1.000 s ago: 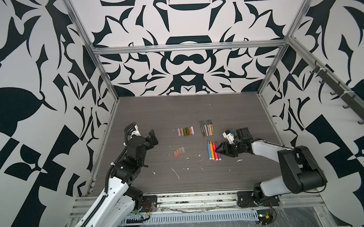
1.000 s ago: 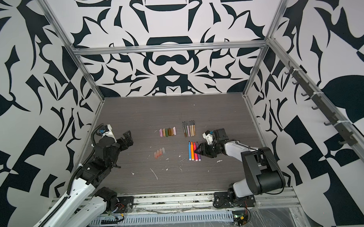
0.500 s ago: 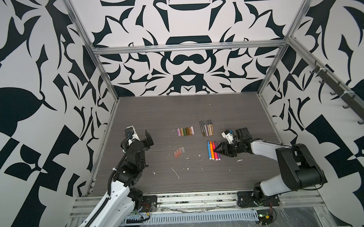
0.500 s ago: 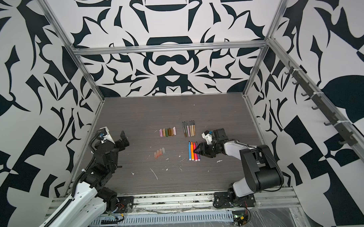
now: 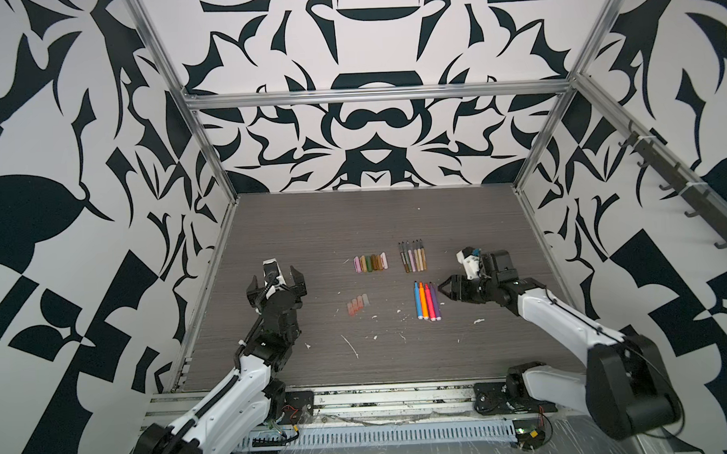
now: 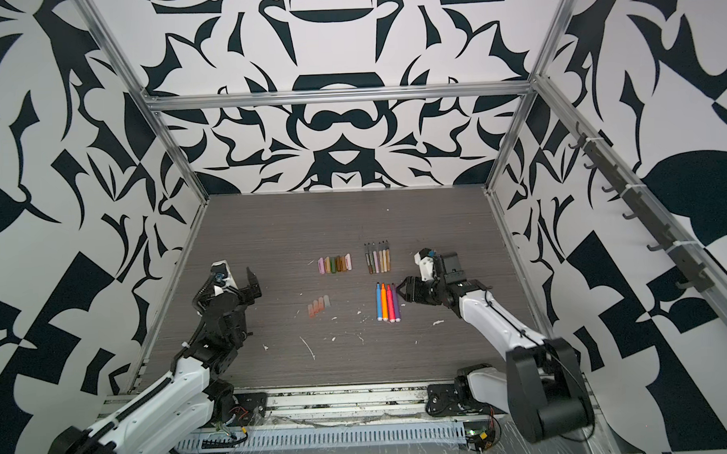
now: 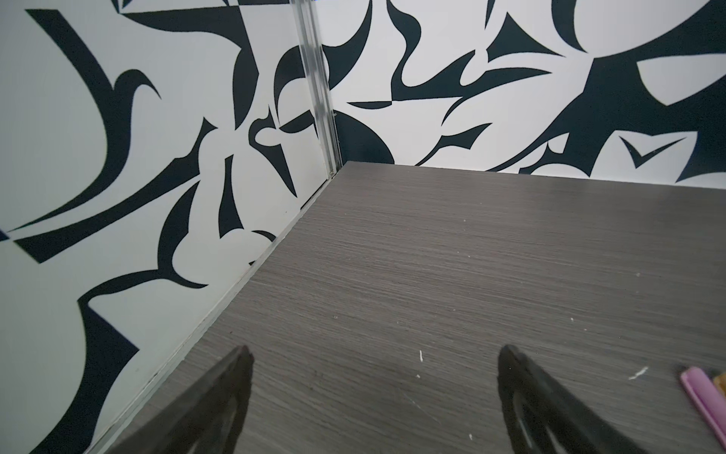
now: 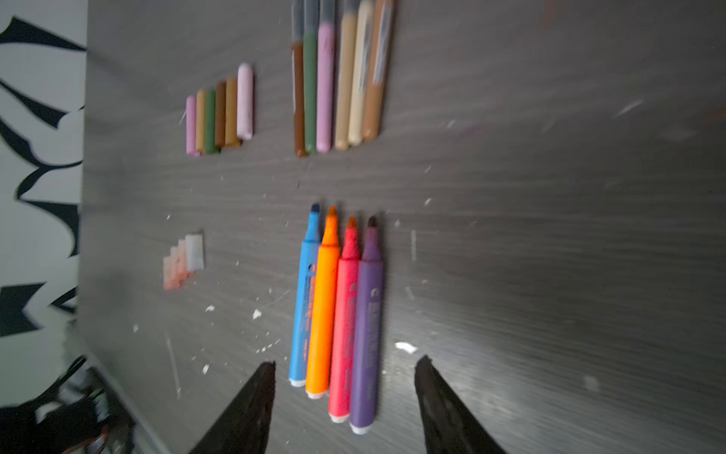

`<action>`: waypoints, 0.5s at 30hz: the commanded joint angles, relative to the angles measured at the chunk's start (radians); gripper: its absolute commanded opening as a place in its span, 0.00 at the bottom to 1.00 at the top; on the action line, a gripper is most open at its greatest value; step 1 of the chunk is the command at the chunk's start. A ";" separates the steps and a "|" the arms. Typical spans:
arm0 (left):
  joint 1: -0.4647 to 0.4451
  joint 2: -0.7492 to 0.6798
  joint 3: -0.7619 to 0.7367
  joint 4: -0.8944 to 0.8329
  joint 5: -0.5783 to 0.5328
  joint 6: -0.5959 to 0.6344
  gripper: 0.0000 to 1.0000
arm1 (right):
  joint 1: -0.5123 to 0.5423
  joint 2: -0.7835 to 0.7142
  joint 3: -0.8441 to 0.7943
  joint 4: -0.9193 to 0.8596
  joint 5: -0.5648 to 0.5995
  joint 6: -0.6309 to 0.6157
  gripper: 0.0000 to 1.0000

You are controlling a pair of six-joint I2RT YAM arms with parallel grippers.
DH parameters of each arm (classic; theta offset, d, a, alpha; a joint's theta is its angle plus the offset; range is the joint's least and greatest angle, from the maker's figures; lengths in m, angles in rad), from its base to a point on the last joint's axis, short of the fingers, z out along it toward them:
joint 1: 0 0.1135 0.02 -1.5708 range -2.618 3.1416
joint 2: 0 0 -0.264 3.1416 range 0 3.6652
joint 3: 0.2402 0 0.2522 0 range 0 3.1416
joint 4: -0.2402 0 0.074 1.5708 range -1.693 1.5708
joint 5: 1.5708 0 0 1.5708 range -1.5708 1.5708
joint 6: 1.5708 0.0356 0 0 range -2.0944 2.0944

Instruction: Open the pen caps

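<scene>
The opaque caps [image 5: 370, 262], short matte tubes, are lying in a tight row mid-table, the clear caps [image 5: 357, 304] nearer the front. Right of them the thin pens [image 5: 412, 256] and fat pens [image 5: 427, 300] are lying parallel, tips bared. The flecked wood-grain table [image 5: 311, 221] is leaving open room out to the walls [image 5: 103, 204]. The right claw [image 5: 444, 290], jaws apart, is hovering just beside the fat pens; the left claw [image 7: 376, 350], spread wide, is hanging well left of the caps.
</scene>
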 commanded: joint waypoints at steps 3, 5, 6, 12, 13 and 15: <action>0.040 0.196 -0.033 0.386 0.021 0.052 0.99 | -0.003 -0.201 0.073 -0.005 0.637 -0.058 0.60; 0.068 0.303 -0.041 0.500 0.027 0.027 0.99 | -0.003 -0.258 -0.017 0.191 0.729 -0.162 0.63; 0.079 0.366 -0.043 0.559 0.028 0.022 0.99 | -0.003 -0.289 -0.097 0.326 0.729 -0.270 0.64; 0.090 0.529 0.002 0.644 -0.050 0.033 0.99 | -0.003 -0.168 -0.419 0.928 0.679 -0.437 0.90; 0.099 0.495 0.026 0.533 -0.017 0.006 0.99 | -0.003 -0.099 -0.406 0.933 0.668 -0.436 0.90; 0.130 0.448 0.055 0.403 0.049 -0.031 1.00 | -0.003 0.046 -0.419 1.084 0.637 -0.433 0.91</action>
